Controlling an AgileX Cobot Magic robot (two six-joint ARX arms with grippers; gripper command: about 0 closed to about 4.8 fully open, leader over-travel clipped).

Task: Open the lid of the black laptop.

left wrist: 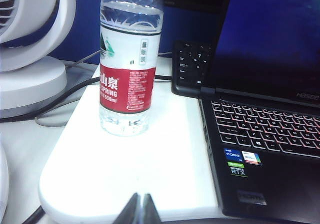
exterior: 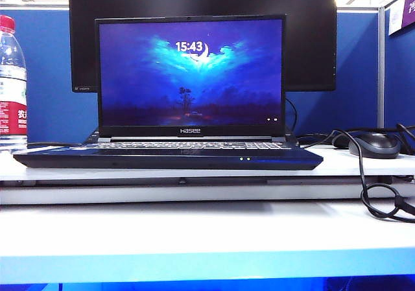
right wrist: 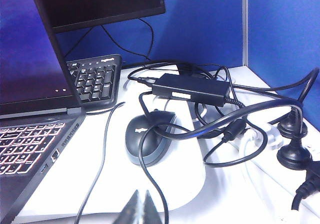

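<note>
Items counted, placed relative to the black laptop (exterior: 168, 151):

- Laptops: one, with its lid (exterior: 190, 74) raised upright and the screen lit.
- Monitors: one, a larger black monitor (exterior: 311, 38) seen directly behind the laptop.
- Separate keyboards: one, a black keyboard (right wrist: 96, 78) lying behind the laptop's base.
- Water bottles: one, a bottle (left wrist: 131, 59) with a red label stood beside the laptop on the left-arm side.
- Fans: one white fan (left wrist: 30, 44) is noted beyond the bottle.
- Mice: one grey mouse (right wrist: 146, 136) beside the laptop on the right-arm side.
- Power bricks: one black adapter (right wrist: 192, 89) behind the mouse.
- Grippers: two, the left gripper (left wrist: 139, 211) and right gripper (right wrist: 141, 209), each with fingertips pressed together, one before each front corner.
</note>
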